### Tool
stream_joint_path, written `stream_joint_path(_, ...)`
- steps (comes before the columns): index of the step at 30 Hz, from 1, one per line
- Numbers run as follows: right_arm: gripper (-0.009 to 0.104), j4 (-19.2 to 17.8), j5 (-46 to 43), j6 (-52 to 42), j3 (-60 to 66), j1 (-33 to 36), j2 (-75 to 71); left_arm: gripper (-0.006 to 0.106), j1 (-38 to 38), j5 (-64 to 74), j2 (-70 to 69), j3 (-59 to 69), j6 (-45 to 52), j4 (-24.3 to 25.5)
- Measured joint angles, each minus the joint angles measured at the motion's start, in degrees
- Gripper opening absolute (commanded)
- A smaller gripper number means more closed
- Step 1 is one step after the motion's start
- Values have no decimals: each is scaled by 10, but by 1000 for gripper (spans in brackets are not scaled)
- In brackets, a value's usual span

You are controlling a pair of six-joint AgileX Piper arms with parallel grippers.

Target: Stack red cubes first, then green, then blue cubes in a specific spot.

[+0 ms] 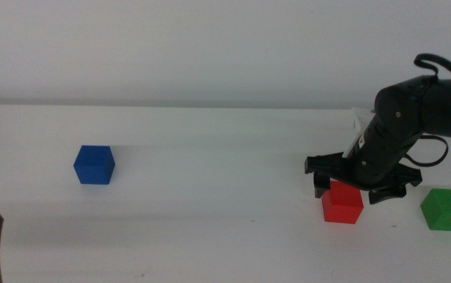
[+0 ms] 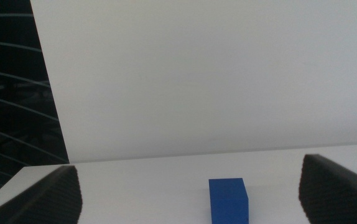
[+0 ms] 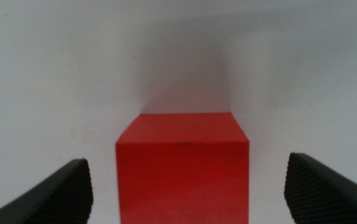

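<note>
On the white table [image 1: 210,134] we see the right arm [image 1: 414,110] reaching in from the right, its gripper [image 1: 357,185] low over the red cube [image 1: 342,202], jaws spread wide with the cube between them, not touching. The green cube [image 1: 447,209] sits just right of it. The blue cube [image 1: 93,164] lies far left. The left gripper [image 2: 191,193] waits at the near left edge, jaws apart.

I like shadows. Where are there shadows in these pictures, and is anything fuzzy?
Middle view: faint shadows under the blue cube and green cube. Right wrist view: a soft grey shadow behind the red cube, with the open right tool fuzzy at its edges. Left wrist view: even light, left tool slightly blurred.
</note>
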Motion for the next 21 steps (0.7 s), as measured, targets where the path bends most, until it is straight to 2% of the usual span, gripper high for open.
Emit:
stream_joint_path(6, 81, -1, -13, 1, 0, 0, 21, 94, 0, 0, 0, 0, 0, 0)
stream_joint_path(10, 73, -2, -15, 2, 0, 0, 29, 94, 0, 0, 0, 0, 0, 0)
stream_joint_path(12, 64, -2, -16, 5, 0, 0, 32, 94, 0, 0, 0, 0, 0, 0)
stream_joint_path(17, 22, -3, -11, 20, -5, 5, 34, 94, 0, 0, 0, 0, 0, 0)
stream_joint_path(18, 18, -5, -3, 26, -10, 9, 35, 94, 0, 0, 0, 0, 0, 0)
stream_joint_path(21, 18, -12, 35, 55, -50, 33, 35, 94, 0, 0, 0, 0, 0, 0)
